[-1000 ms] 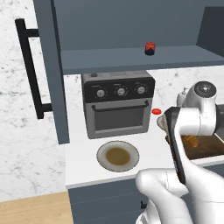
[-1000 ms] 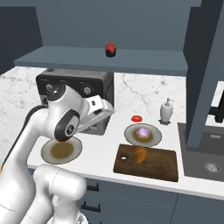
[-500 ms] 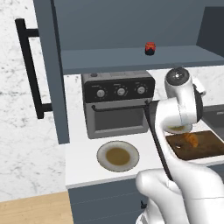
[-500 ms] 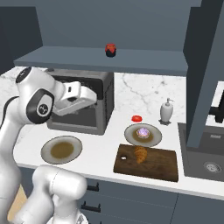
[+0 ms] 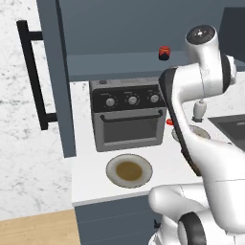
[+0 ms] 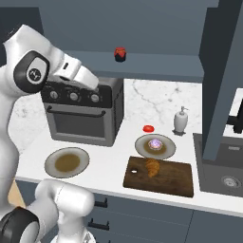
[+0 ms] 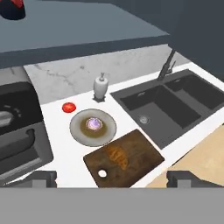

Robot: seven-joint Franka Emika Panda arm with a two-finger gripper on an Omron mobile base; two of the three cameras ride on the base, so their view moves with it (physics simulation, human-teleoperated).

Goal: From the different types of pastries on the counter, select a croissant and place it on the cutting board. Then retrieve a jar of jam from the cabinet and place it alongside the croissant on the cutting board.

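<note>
- The croissant [image 6: 152,167] lies on the cutting board [image 6: 175,180], so we judge the jam step is in hand.
- Our gripper [image 7: 111,179] has its jaws spread wide, holding nothing.
- The jar of jam [image 6: 120,54] sits on the cabinet [image 6: 156,66] shelf, above the jaws; next we raise and reach toward it.

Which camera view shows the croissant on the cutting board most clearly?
The hand view: the croissant lies unobstructed at the middle of the cutting board, seen from above. The right base view also shows it whole, but smaller. In the left base view the arm covers that spot.
</note>
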